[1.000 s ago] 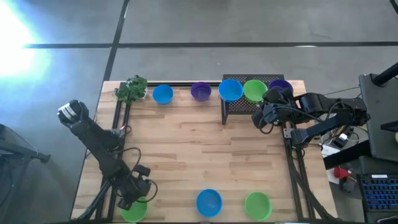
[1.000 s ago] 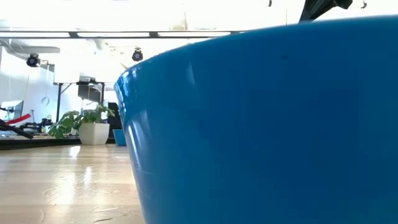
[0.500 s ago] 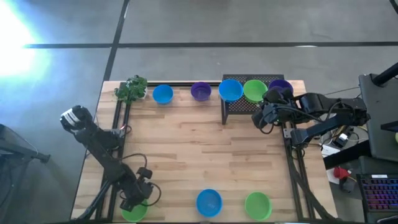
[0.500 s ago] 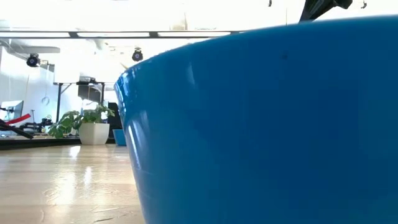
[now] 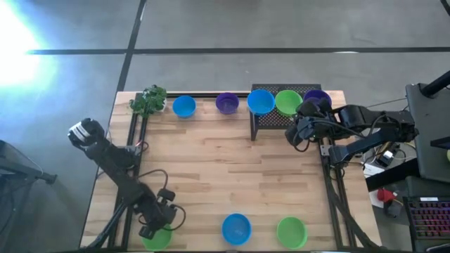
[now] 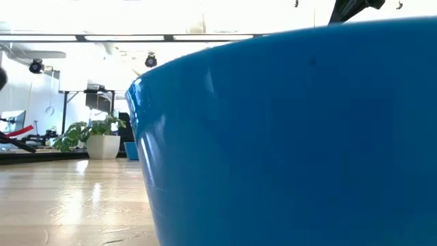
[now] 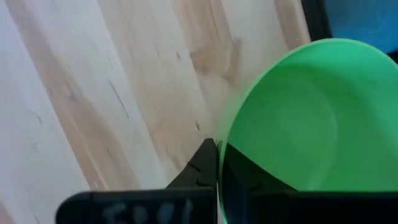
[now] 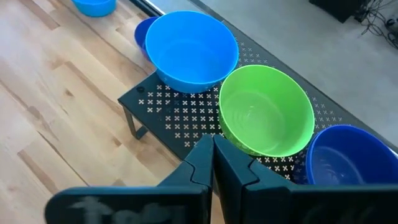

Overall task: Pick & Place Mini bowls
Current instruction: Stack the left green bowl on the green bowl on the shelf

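At the worktop's [image 5: 232, 179] near left corner the left gripper [image 5: 159, 226] is clamped on the rim of a green bowl [image 5: 155, 237]. A blue bowl [image 5: 236, 229] and another green one [image 5: 291, 231] sit along the same edge. The right gripper [image 5: 297, 133], fingers together and empty, hangs beside the rack [image 5: 271, 124] bearing three bowls.

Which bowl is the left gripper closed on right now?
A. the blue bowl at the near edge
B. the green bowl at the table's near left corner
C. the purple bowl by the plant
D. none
B: the left gripper pinches the rim of the green bowl at the near left corner.
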You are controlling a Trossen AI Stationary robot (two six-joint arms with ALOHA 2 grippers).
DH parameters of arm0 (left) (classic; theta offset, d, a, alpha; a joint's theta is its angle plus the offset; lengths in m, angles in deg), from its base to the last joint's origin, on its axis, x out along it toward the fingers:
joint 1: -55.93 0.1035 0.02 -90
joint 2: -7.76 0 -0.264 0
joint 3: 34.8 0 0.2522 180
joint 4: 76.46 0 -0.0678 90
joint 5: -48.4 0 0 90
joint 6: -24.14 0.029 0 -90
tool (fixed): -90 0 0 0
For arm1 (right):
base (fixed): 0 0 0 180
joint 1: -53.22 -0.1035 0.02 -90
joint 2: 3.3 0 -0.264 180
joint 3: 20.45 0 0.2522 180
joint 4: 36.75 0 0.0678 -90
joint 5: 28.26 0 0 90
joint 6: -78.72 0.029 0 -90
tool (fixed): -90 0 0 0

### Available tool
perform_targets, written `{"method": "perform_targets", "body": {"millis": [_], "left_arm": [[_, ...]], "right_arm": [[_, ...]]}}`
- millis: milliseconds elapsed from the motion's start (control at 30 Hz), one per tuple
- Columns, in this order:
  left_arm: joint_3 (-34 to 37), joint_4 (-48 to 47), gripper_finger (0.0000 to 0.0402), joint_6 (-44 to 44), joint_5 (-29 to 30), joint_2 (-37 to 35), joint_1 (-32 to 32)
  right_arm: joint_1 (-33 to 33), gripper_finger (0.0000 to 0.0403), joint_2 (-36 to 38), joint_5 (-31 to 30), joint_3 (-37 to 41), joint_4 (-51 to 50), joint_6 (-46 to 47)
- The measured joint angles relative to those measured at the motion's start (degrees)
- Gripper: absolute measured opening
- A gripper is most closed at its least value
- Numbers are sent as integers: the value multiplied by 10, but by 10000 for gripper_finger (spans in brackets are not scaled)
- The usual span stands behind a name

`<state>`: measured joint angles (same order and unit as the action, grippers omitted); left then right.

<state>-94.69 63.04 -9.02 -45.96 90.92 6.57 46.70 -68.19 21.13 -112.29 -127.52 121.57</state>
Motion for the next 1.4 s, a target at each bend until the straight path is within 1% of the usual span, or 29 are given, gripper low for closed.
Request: {"method": "perform_targets", "body": {"millis": [100, 267, 400, 500, 733, 900, 1000, 1133, 1233, 1400], "left_arm": [[-14, 1, 1, 13, 8, -2, 20], [-40, 1, 1, 22, 19, -11, 67], [-64, -8, 1, 48, 36, -16, 108], [-85, -23, 0, 58, 45, -17, 150], [-115, -33, 0, 120, 53, -17, 260], [-127, -33, 0, 141, 100, -17, 345], [-132, -31, 0, 153, 103, -17, 392], [-132, -26, 0, 155, 101, -17, 438], [-127, -23, 0, 155, 100, -17, 462], [-126, -11, 0, 155, 100, -16, 484]], "right_arm": [[0, 8, 0, 0, 0, 0, 0], [0, 8, 0, 0, 0, 0, -10], [0, 8, 0, 0, 0, 0, -11], [0, 8, 0, 1, 0, 0, -12], [0, 8, 0, 1, 0, 0, -29], [0, 8, 0, 1, 0, 0, -34], [0, 8, 0, 2, 0, 0, -34], [0, 8, -1, 4, 0, 0, -35], [0, 8, -1, 25, 0, 0, -45], [0, 8, -1, 95, 0, 3, -65]]}}
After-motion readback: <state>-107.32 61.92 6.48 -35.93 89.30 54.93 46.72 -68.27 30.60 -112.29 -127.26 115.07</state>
